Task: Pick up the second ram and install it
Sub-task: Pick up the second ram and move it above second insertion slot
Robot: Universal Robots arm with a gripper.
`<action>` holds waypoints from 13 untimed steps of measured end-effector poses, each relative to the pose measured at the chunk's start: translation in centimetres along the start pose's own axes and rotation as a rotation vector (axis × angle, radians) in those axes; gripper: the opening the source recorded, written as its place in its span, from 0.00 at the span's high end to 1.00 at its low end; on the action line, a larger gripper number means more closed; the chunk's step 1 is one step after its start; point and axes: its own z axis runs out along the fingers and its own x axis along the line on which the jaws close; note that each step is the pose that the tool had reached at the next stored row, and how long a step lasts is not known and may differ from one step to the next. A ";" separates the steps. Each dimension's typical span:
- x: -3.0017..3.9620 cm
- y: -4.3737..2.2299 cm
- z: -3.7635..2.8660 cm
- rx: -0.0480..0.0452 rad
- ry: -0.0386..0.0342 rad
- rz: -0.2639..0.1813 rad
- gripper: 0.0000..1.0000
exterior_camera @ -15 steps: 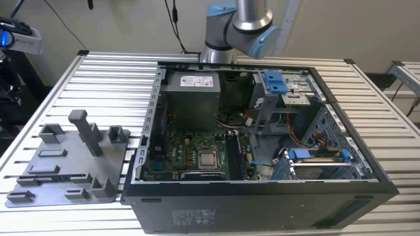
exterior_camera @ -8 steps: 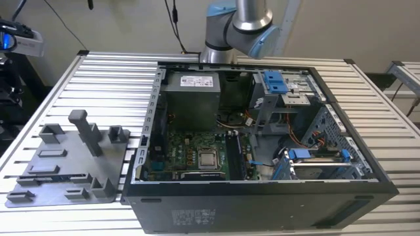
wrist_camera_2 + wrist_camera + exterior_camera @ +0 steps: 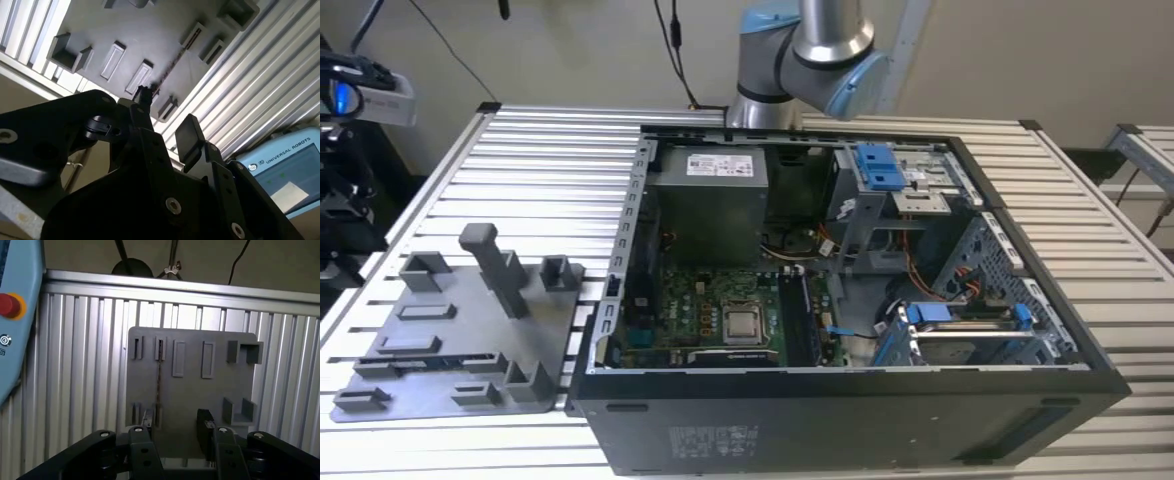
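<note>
Holding the tool (image 3: 174,422) partly open, gripping nothing, well apart from the grey plate (image 3: 200,395). Finding the memory stick (image 3: 159,380) standing on edge in that plate's slots, on the slatted surface (image 3: 75,370).

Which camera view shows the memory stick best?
The first wrist view: the memory stick is seen edge-on on the grey plate, nearly whole. The second wrist view shows a thin slanted line; the exterior view, a bluish strip.

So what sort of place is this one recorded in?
Probably a robotics lab bench for computer assembly: a robot arm stands behind an open computer case on a ribbed metal table, with a grey fixture plate beside the case.
</note>
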 end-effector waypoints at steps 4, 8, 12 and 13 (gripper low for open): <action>0.01 0.00 0.52 0.0009 -0.0087 0.000 0.52; 0.03 -0.01 0.97 0.0009 -0.0089 0.000 0.52; 0.02 0.02 1.44 0.0009 -0.0088 0.000 0.52; 0.01 0.03 1.54 0.0009 -0.0088 0.000 0.52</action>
